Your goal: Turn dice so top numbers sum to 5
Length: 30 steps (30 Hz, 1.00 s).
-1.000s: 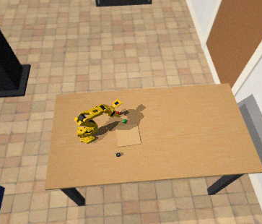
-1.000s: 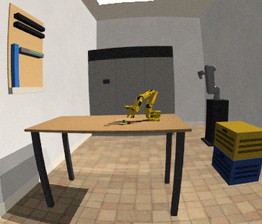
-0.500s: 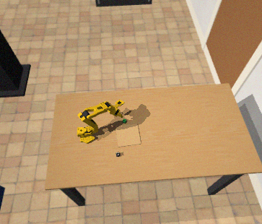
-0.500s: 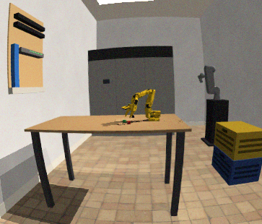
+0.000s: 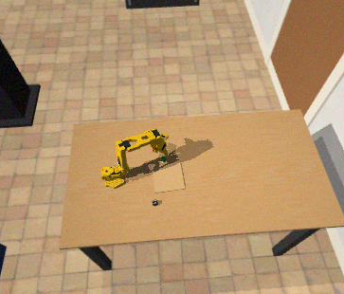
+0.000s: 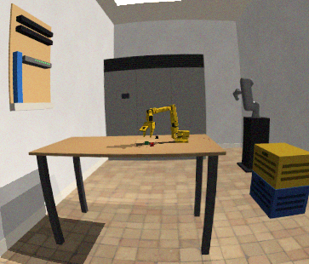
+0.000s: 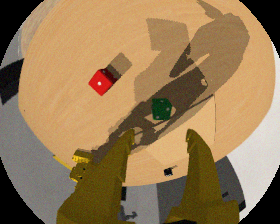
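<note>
Gripper (image 7: 157,145) hovering part-open, holding nothing. Green die (image 7: 161,108) lying just ahead between jaw tips, red die (image 7: 100,83) off to side; black die (image 5: 155,202) sitting off mat (image 5: 170,177).

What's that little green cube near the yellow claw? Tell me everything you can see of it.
The green die is a small, dark green cube with faint pale pips too blurred to count. It lies flat on the table, in the arm's shadow, just ahead of the gripper. The fingers stand partly apart above it, holding nothing and not touching it. A red die lies apart to one side. From above, it sits at the mat's far edge.
</note>
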Tool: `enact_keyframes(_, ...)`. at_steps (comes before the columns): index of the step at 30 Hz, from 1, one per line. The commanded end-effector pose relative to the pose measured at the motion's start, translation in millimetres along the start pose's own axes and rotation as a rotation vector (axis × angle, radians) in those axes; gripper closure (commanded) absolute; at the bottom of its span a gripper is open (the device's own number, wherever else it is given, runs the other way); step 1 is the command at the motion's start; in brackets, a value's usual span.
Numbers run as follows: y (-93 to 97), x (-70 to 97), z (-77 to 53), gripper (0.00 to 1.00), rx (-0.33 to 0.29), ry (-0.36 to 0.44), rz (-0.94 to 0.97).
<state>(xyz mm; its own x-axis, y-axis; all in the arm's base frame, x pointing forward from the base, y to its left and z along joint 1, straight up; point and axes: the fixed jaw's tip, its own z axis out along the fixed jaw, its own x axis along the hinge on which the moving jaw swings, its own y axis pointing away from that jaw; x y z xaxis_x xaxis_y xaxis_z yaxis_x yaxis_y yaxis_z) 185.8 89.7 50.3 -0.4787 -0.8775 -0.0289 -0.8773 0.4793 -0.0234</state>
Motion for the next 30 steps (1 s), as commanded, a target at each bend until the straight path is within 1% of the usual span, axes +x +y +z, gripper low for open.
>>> enact_keyframes(1, -7.2, -4.3, -10.0, 0.72, -0.003, 0.003, -0.017)
enact_keyframes(20, -7.2, -4.3, -10.0, 0.72, -0.003, 0.003, -0.017)
enact_keyframes(21, -12.5, -3.6, -11.2, 0.72, 0.0, 0.0, -0.019)
enact_keyframes(30, -12.5, -3.6, -11.2, 0.72, 0.0, 0.0, -0.019)
